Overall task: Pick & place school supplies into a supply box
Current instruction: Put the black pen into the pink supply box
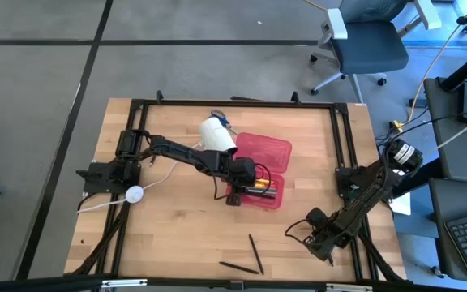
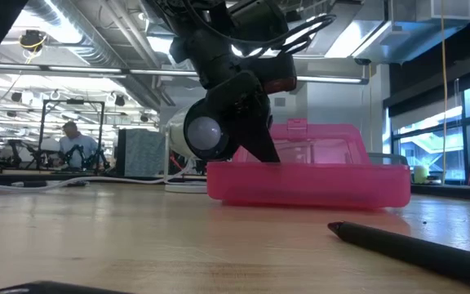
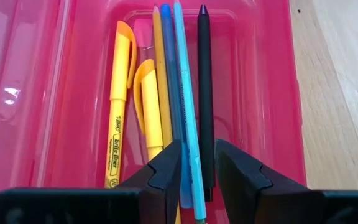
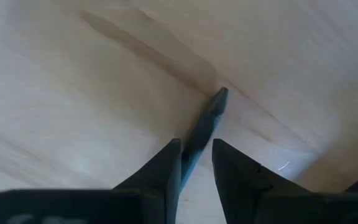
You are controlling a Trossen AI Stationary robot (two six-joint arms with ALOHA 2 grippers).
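Observation:
The translucent red supply box (image 1: 259, 166) lies open on the table with its lid (image 1: 264, 148) laid back. Its tray (image 3: 272, 93) holds yellow highlighters (image 3: 118, 93), a yellow pencil, a blue pencil and a black pen (image 3: 204, 81). My left gripper (image 1: 236, 195) (image 3: 198, 171) reaches down into the tray's end and is part open over a light blue pen (image 3: 185, 81). My right gripper (image 1: 297, 229) (image 4: 196, 155) is near the table's right front and is part open around a dark pen (image 4: 211, 112). Two dark pens (image 1: 254, 253) (image 1: 237, 265) lie flat near the front edge. My left gripper has its two parted fingers over the light blue pen near its near end (image 3: 194, 186). The fingers lie along the pen's line and come down into the tray. The pen's far end (image 3: 179, 12) lies among the others in the tray. My right gripper has the dark pen (image 4: 194, 146) between its parted fingers. The pen's free end (image 4: 219, 98) sticks out forward over the wood.
A white cylinder (image 1: 217, 134) lies just beyond the box, with a white cable and a round puck (image 1: 134, 193) toward the table's left. A black frame (image 1: 339, 138) runs round the tabletop. An office chair (image 1: 363, 45) stands beyond the far edge. A person (image 2: 76, 143) sits far off in the room.

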